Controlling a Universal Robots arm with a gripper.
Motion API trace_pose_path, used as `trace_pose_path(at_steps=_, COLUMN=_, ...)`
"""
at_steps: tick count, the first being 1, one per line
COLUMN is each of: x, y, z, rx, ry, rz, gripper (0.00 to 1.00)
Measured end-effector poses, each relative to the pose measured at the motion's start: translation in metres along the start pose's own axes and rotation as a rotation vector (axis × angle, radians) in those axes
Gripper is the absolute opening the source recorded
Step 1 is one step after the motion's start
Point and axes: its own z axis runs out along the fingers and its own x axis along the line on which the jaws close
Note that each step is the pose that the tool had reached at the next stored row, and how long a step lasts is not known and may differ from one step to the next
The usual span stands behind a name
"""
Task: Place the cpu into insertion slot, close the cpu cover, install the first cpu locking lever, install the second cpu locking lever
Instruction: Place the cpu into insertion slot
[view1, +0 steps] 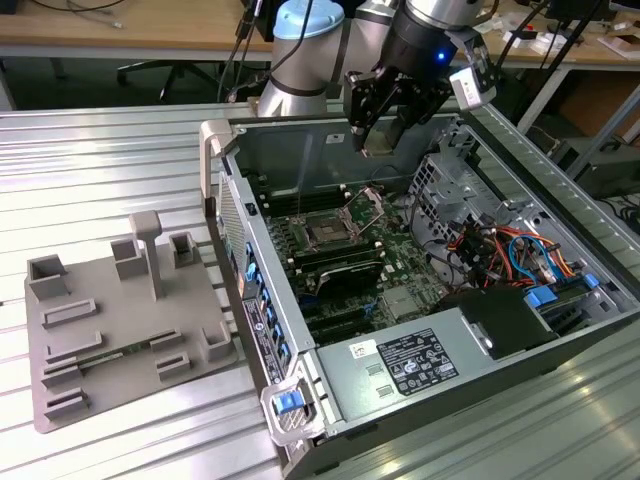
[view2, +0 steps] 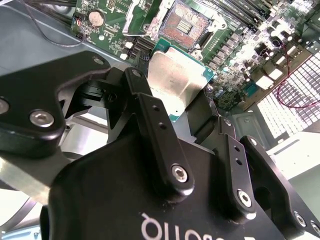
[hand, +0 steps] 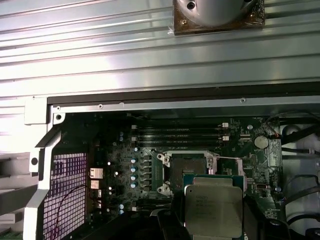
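Silver-grey metal capped the cpu (view2: 175, 80), and you had it clamped in the gripper (view2: 172, 100). The black fingers (view2: 139, 90) pressed on two opposite edges, and the flat lid was left bare between them. In the exterior view your gripper (view1: 378, 135) hung over the open computer case (view1: 240, 215), above the motherboard (view1: 400, 265) and clear of it. In the first wrist view the cpu (hand: 212, 207) appeared beside the insertion slot (hand: 186, 167) rather than over its pin field. In the second wrist view the slot (view2: 181, 26) lay uncovered beyond the chip's far edge.

By its look, you were carrying something light and rigid: a thin plate that would not flex in the grip. Its smooth lid probably offered little friction, so the edges were the sound place to hold it, as you did. The underside and the slot's fine pins looked like the fragile parts, so any tilt or scrape there risked damage.
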Motion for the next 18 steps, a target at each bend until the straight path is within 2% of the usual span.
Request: trace_pose_path(at_steps=18, x=-0.0001, y=-0.0019, z=0.0024, rx=0.0000, ry=0.0001, rz=0.000, gripper=0.55)
